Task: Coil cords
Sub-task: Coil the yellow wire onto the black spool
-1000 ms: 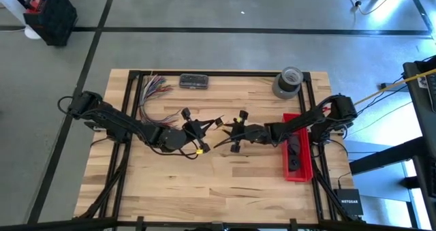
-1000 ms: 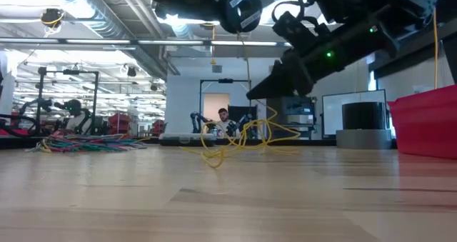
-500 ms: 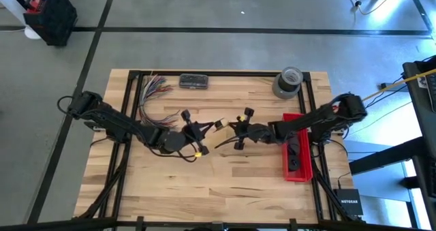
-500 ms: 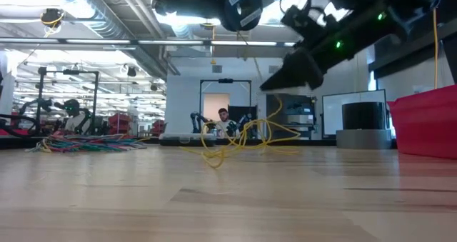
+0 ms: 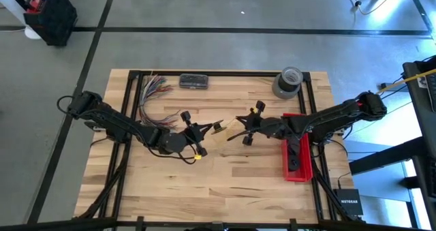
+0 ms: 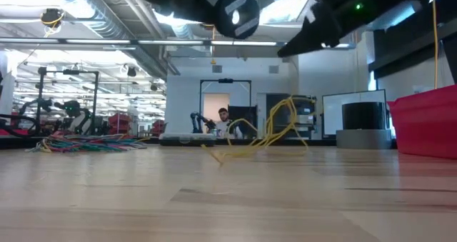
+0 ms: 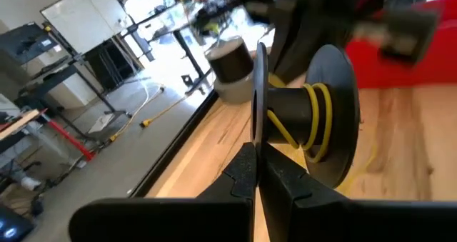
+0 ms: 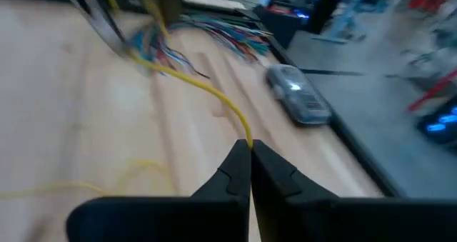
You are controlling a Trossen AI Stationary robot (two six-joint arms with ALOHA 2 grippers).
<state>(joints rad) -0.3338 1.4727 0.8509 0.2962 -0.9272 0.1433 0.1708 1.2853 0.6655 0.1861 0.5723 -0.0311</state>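
Right gripper (image 8: 250, 145) is clenched tight on the yellow cord (image 8: 203, 92), fingertips pinched together with the cord coming straight out of the tips. From overhead it sits (image 5: 235, 135) just beside the red bin (image 5: 298, 173), on the side facing the table's middle, lifted off the wood. The cord (image 6: 268, 131) arcs up from a loose tangle on the table toward it in the low view.

Left gripper (image 7: 255, 160) is also squeezed shut, clamped on the flange of a black spool (image 7: 314, 117) that has a few turns of the yellow cord (image 7: 318, 121) wrapped round its core. Overhead it's (image 5: 204, 132) further from the red bin, about mid-table, with the spool (image 5: 219, 127) between the two grippers. Can't really make out the cord itself from above.

Surface is a light wood table (image 5: 204, 183) with a black frame. Beyond the red bin, at the far edge, there's a grey roll of tape (image 5: 287, 81). Well away from the bin along that same far edge sits a small dark flat box (image 5: 193, 81), and past that a fan of multicoloured wires (image 5: 151, 95) near the far left corner.

Room behind the table looks like a big lab: ceiling lights, racks, other robot rigs, and a person (image 6: 224, 119) sitting way back near a doorway.
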